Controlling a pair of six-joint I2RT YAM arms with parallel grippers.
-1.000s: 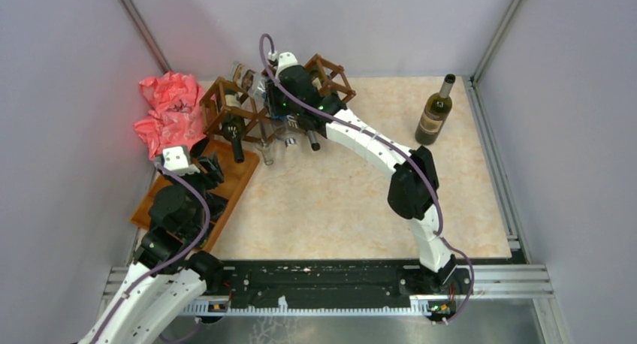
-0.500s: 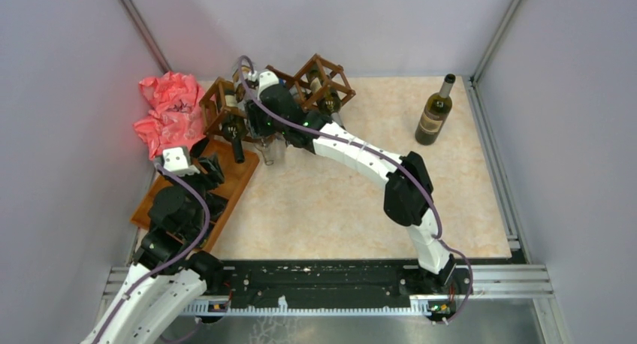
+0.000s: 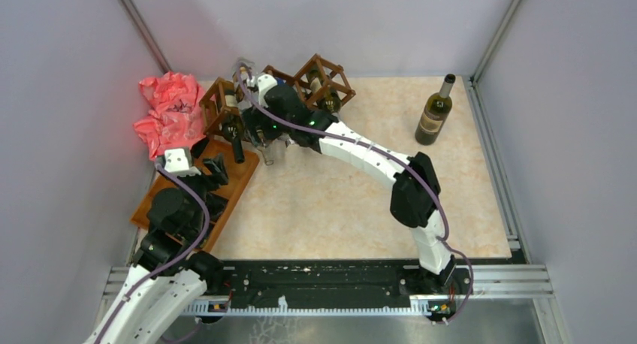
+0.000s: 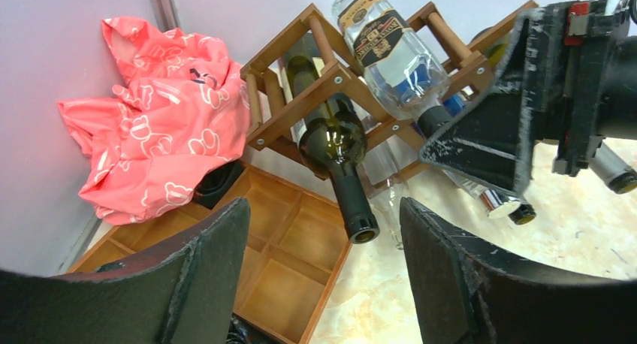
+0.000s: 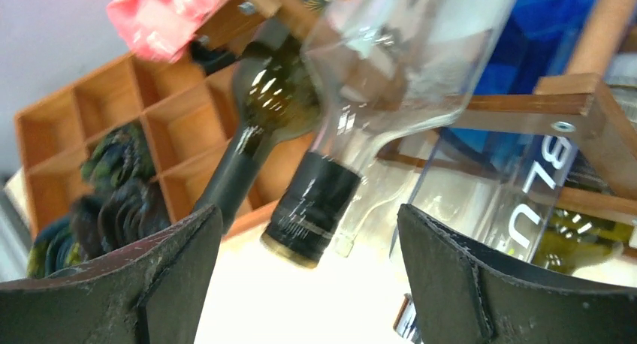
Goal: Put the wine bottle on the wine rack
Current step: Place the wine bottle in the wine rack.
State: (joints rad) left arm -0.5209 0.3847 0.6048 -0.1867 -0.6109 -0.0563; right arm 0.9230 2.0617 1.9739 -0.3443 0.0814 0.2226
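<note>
Wooden wine rack [image 4: 289, 113], clear wine bottle [image 4: 394, 58] in it, black label [image 4: 368, 22] unreadable, left fingers [image 4: 203, 280] spread, right fingers [image 5: 173, 280] spread.

top: wine rack [image 3: 330, 72] middle hidden behind right arm [image 3: 353, 152] | right wrist: clear bottle [image 5: 390, 58] blurred, cut off at top

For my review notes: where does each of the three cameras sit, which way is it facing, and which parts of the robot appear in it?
Top external: high behind the bases, looking down at the table; both arms, wine rack, standing bottle.
Left wrist: low over the tray, facing the wine rack; own fingers, right tool.
Right wrist: close to the rack, facing a clear bottle's neck; own fingers.
Shared: both wrist views show the dark bottle and tray.
</note>
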